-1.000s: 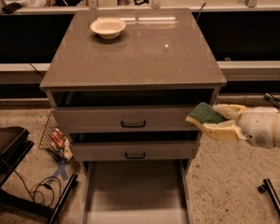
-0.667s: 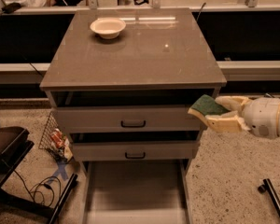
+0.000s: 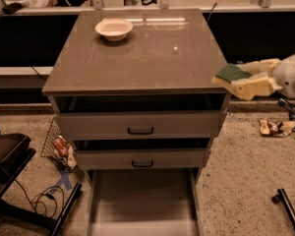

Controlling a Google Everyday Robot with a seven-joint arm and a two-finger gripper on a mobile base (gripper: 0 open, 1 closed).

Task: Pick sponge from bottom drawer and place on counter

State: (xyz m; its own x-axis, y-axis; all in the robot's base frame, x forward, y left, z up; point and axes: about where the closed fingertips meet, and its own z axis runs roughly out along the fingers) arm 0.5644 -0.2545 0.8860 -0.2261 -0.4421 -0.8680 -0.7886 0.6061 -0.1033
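My gripper [image 3: 238,77] reaches in from the right with cream fingers and is shut on the sponge [image 3: 231,73], dark green face up. It holds the sponge at the counter's right edge, a little above the top. The counter [image 3: 142,53] is a glossy grey-brown square top of the drawer cabinet. The bottom drawer [image 3: 142,200] is pulled out below, a pale-grey tray with a bare floor.
A cream bowl [image 3: 113,29] stands at the back left of the counter. Two upper drawers with black handles [image 3: 140,130] are slightly open. A wire basket [image 3: 56,144] and cables lie on the floor at left, wrappers [image 3: 275,127] at right.
My gripper has lifted the sponge from beside the top drawer's right end up to the counter's right edge.
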